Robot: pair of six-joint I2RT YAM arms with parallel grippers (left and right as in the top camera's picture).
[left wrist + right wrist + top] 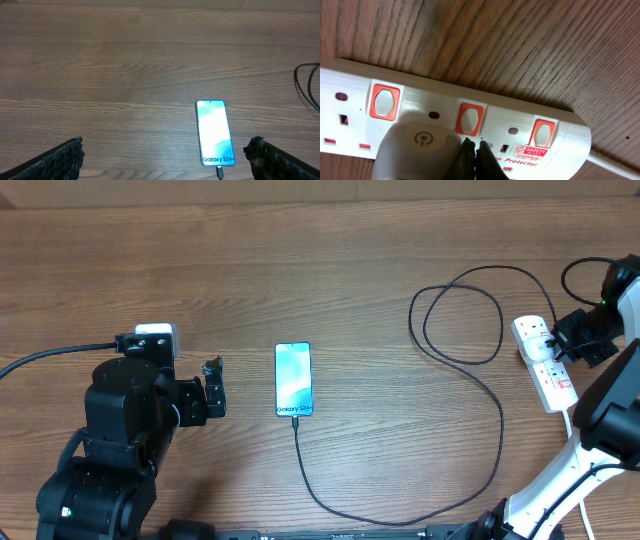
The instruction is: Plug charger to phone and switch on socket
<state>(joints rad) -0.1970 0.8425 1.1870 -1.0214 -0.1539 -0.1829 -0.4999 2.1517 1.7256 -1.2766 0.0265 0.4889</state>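
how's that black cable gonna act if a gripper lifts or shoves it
Probably floppy: the cable lies in loose loops and curves on the table, so it would sag and drag rather than hold shape. Likely light, being thin. It looks plugged into the phone, so a hard tug may slide that along too.

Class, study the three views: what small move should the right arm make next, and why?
Probably nudge the shut right gripper forward to press the red switch just ahead of its tips. The charger already seems seated in the phone, and a white plug sits in the socket beside that switch.
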